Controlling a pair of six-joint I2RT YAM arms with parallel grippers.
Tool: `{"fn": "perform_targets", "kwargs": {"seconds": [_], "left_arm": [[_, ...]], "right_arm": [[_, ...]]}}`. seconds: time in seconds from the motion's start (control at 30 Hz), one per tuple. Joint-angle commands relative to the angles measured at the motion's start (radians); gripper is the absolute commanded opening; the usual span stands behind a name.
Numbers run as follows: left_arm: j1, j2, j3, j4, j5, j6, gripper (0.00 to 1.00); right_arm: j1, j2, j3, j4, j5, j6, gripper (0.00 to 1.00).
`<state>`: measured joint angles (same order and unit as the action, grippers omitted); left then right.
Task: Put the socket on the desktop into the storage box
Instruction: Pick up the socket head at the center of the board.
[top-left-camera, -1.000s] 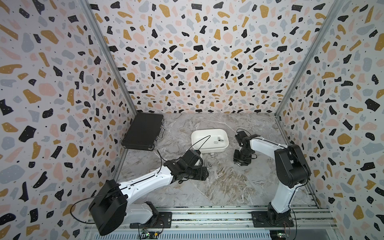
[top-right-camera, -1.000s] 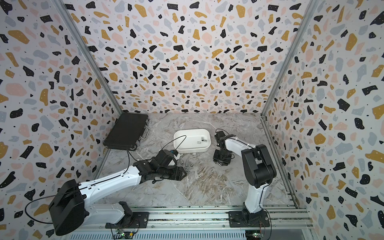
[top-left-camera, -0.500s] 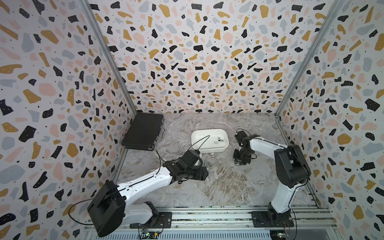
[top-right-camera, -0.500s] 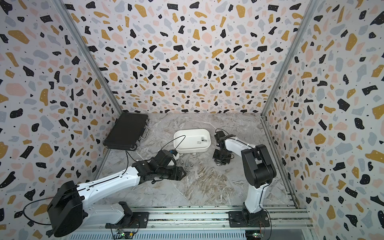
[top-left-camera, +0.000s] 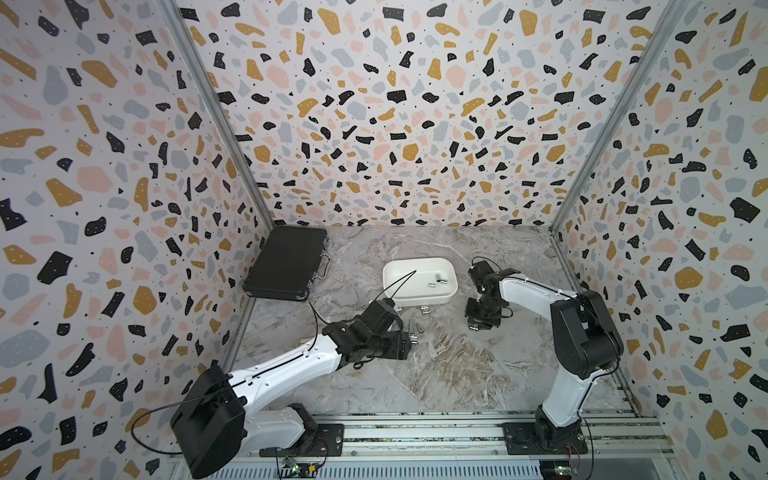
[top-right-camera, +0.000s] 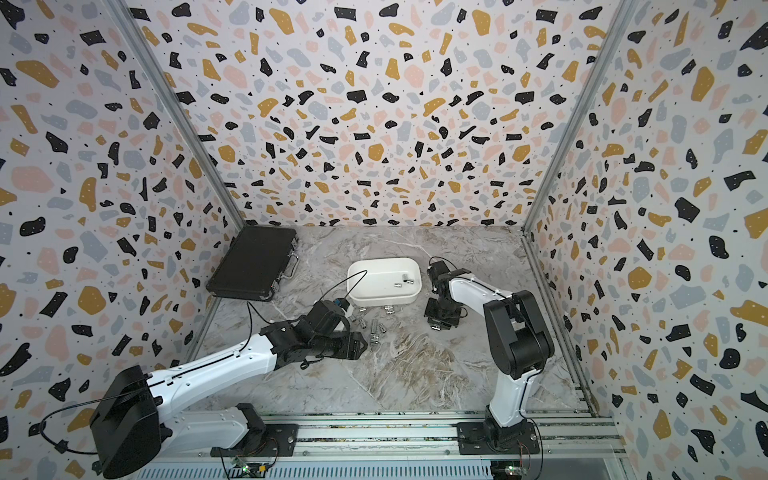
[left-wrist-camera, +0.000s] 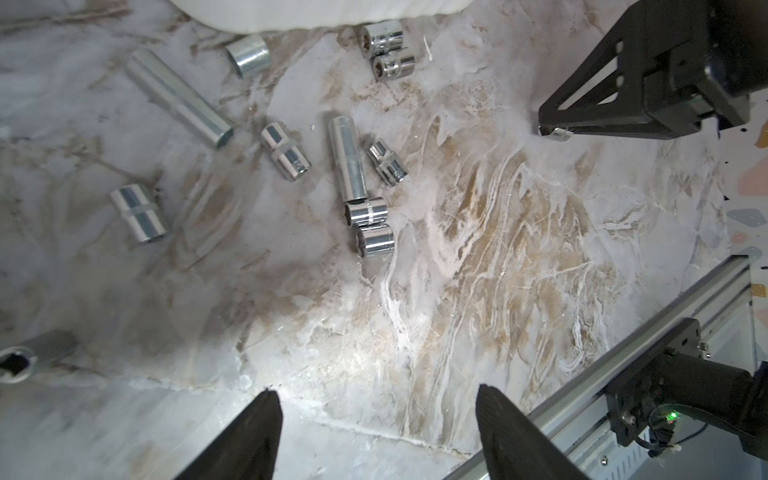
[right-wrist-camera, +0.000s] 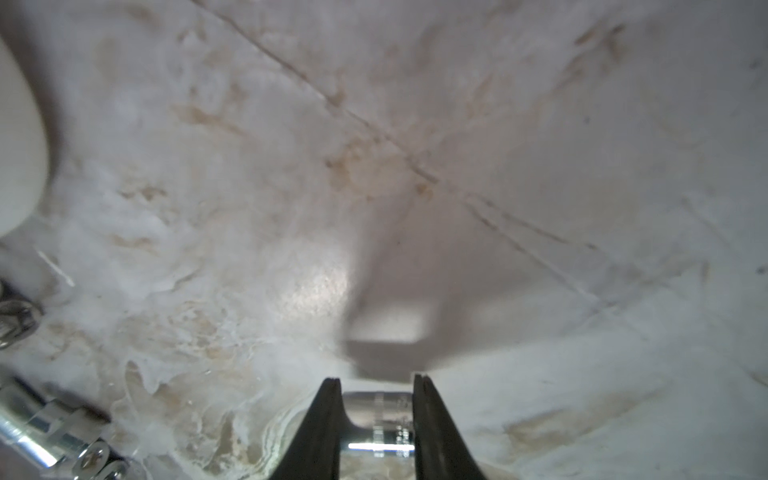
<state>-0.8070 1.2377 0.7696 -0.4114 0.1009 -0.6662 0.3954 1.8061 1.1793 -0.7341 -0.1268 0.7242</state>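
Left pincer (left-wrist-camera: 376, 390) spread, empty, above the counter (top-left-camera: 457, 365) near loose sockets (left-wrist-camera: 351, 166); box (top-left-camera: 419, 298) at centre, a few sockets inside; right pincer (right-wrist-camera: 375, 378) pinching a short socket (right-wrist-camera: 380, 419) low at the counter, right of the box. The chrome is smooth and round and is gripped at the tips only, so it may slip out on lifting.

Terrazzo-print booth over a marble-look surface
The back wall (top-left-camera: 395, 116) and two side walls (top-left-camera: 83, 187) carry a speckled print of black, ochre, pink and grey chips on white; bare metal posts (top-left-camera: 222, 124) run up both back corners. The grey desktop (top-left-camera: 436, 374), veined white and brown, meets an aluminium rail (top-left-camera: 415, 432) along the front edge. Light is even, with a soft glare patch (left-wrist-camera: 332, 365) on the surface
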Motion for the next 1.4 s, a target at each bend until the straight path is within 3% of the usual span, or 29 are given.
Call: {"fn": "perform_targets", "kwargs": {"seconds": [0.0,0.43,0.93,1.37], "left_arm": [[0.008,-0.020,0.041,-0.048,-0.067,-0.006,0.79],[0.148,-0.096,0.062,-0.144,-0.093,0.021,0.80],[0.322,-0.155,0.047,-0.175,-0.041,0.063,0.80],[0.371,-0.160,0.032,-0.168,-0.019,0.063,0.80]], "right_arm": [[0.017,-0.053,0.043,-0.044,-0.003,-0.016,0.22],[0.052,0.002,0.258,-0.127,-0.001,-0.049,0.22],[0.079,0.217,0.630,-0.238,0.000,-0.080,0.22],[0.100,0.421,0.925,-0.314,-0.031,-0.082,0.22]]}}
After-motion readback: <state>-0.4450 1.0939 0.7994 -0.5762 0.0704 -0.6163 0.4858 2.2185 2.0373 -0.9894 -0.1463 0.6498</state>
